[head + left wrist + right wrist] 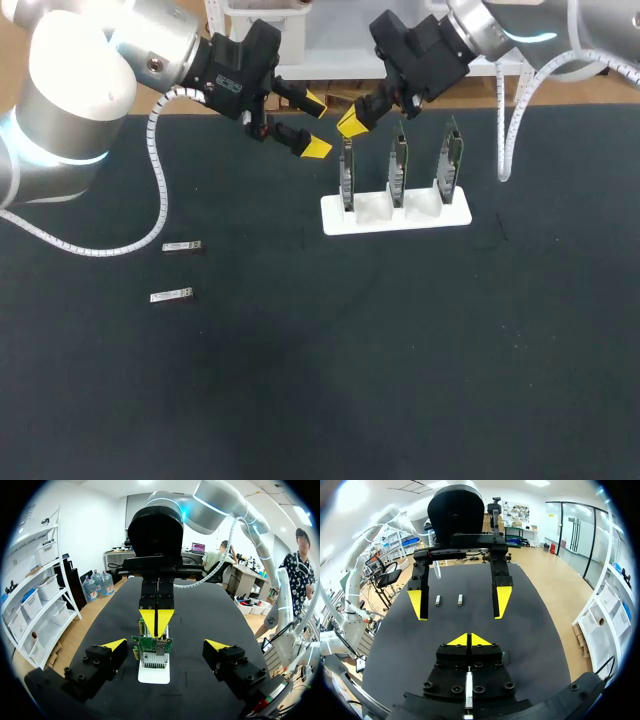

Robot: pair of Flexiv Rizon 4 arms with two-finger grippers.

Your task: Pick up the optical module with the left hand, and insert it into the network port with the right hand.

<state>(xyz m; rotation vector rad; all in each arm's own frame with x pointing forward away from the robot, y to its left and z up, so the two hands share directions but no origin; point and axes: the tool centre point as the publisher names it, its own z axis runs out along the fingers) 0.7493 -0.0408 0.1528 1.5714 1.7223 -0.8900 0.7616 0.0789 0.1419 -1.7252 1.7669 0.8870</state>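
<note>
From my station I count two optical modules on the one table: the farther module and the nearer module. Three circuit boards stand in a single white holder: the left board, the middle board and the right board. I have two grippers over the table, the left gripper and the right gripper. Each has two yellow-tipped fingers, which makes four yellow tips in all.
</note>
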